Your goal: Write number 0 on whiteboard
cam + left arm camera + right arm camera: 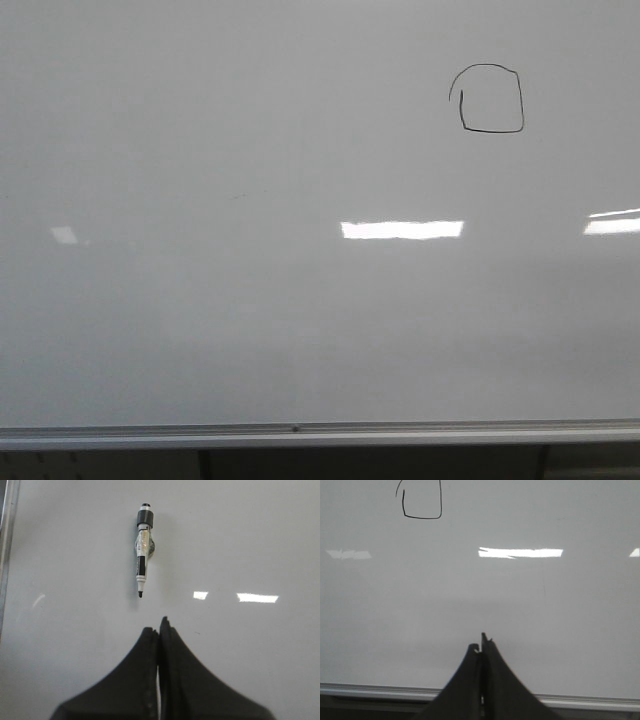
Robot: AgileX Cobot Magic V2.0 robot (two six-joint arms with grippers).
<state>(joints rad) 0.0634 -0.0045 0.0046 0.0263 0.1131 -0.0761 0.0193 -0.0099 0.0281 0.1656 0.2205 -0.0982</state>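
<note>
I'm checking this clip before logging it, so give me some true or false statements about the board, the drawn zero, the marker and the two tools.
1. The number 0 sits in the upper right of the whiteboard. True.
2. The loop is drawn in red. False: it is black.
3. The left tool grips the marker. False: it is shut on nothing; the marker is apart from it.
4. The right tool is shut. True.
5. The marker is capped. False: its tip is bare.

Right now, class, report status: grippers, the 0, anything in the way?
Left gripper shut, empty; right gripper too. 0 drawn on whiteboard. Marker lies loose.
</note>
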